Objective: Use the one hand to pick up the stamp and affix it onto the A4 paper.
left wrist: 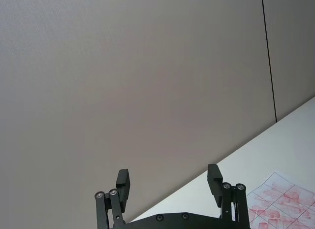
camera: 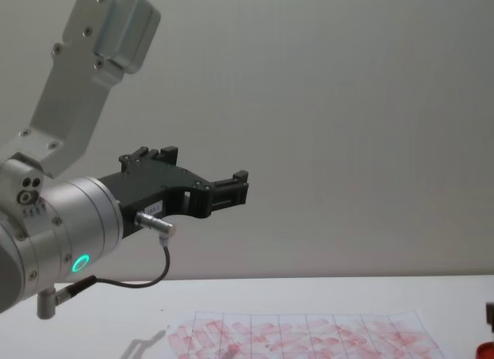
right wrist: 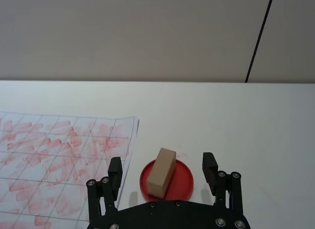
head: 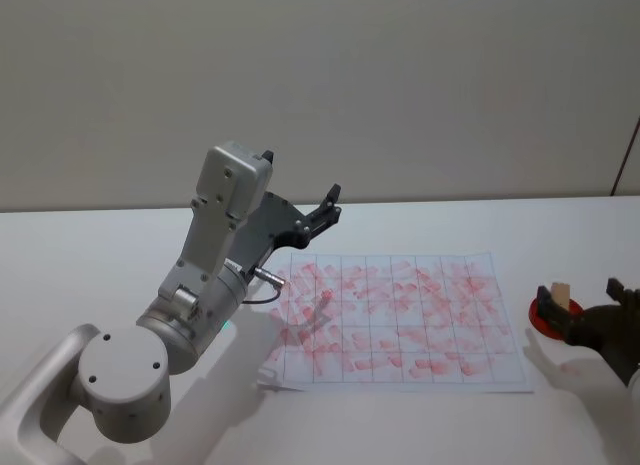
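Two wide-open sets of jaws: right gripper (right wrist: pixel 162 162) low at the stamp (right wrist: pixel 161 174), left gripper (left wrist: pixel 168 173) aloft, parked.

Pale wood stamp (right wrist: pixel 161 172), red dish (right wrist: pixel 184 180), red-smudged gridded paper (head: pixel 400 320)

Wooden stamp (right wrist: pixel 161 172) on red dish (right wrist: pixel 184 180)

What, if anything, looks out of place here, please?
On the A4 paper, the near left corner looks lifted and the red marks lie smeared, slanted across the grid. The stamp stands on the red pad in front of the open right gripper; the left gripper hovers raised.
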